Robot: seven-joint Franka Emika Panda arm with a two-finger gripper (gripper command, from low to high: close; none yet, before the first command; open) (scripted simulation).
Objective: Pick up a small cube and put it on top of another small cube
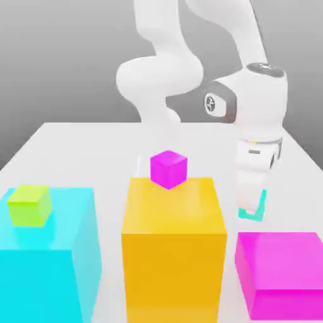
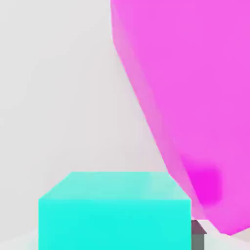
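The small teal cube point(image 1: 255, 214) is held in the air above the white table at the exterior view's right, just behind the large magenta block. My gripper point(image 1: 252, 205) reaches straight down over it, and its fingers are shut on the cube's sides. In the hand view the teal cube point(image 2: 114, 212) sits close in front of the camera, with a dark fingertip point(image 2: 197, 234) against its side. The small lime-green cube point(image 1: 29, 205) stands on top of the large cyan block point(image 1: 50, 265) at the exterior view's left, far from the gripper.
A tall orange block point(image 1: 173, 246) stands in the middle with a small magenta cube point(image 1: 168, 168) on top. The large magenta block point(image 1: 284, 271) point(image 2: 195, 97) lies right beside the gripped cube. The white table point(image 1: 82, 151) stretches behind the blocks.
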